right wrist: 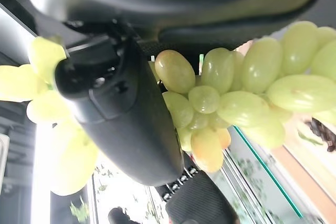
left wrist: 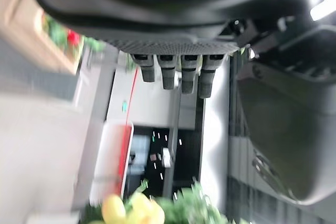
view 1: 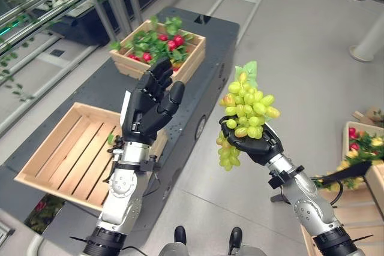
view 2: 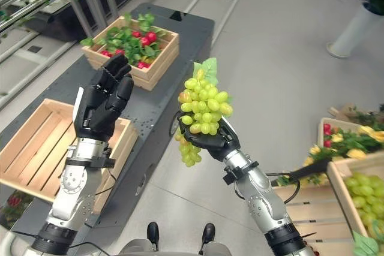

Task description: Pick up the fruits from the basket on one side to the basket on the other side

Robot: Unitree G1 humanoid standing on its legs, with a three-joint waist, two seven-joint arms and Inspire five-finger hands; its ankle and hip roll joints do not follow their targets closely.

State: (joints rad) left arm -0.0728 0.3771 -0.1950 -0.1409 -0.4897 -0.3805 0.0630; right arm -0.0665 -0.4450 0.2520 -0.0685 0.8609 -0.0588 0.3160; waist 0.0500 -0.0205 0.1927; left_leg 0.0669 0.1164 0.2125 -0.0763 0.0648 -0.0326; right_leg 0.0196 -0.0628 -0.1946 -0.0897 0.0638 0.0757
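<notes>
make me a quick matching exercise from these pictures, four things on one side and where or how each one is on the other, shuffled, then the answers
Things:
1. bunch of green grapes
2. left hand
3. wooden crate with dark grapes
4. crate of red fruit and leaves

Place or state:
A. at the far end of the dark table
B. held up in the right hand
C. raised with fingers open, holding nothing
D. on the near part of the table, on the robot's left

Pairs: 1-B, 2-C, 3-D, 4-A
</notes>
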